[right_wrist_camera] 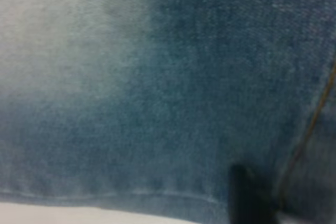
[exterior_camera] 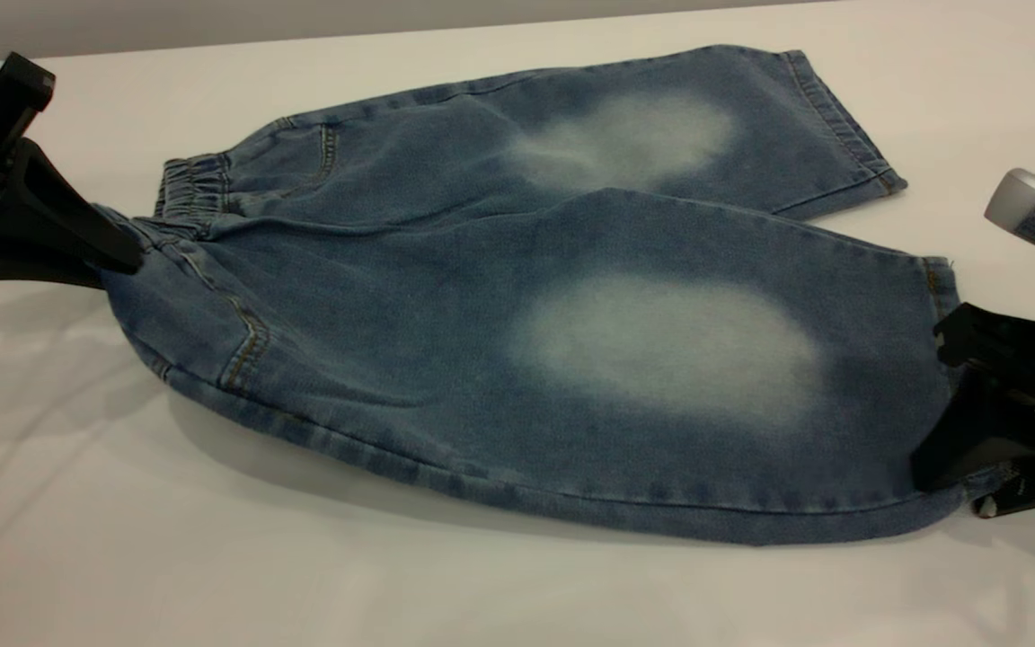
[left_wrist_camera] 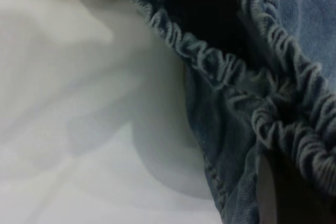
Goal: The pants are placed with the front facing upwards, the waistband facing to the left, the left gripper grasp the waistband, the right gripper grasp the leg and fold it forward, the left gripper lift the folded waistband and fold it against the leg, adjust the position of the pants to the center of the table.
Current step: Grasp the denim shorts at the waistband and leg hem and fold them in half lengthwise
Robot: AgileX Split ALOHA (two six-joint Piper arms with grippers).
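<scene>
Left claw (exterior_camera: 118, 256) clamped on waistband (exterior_camera: 194, 184); right claw (exterior_camera: 949, 404) clamped on pants (exterior_camera: 499, 296) hem

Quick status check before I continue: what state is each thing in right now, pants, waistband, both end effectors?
pants: spread front-up on the table, near leg raised off the surface, not yet folded over.
waistband: gathered, at the left, near corner pulled up.
left end effector: shut on the waistband's near corner.
right end effector: at the near leg's hem, shut on it.
</scene>
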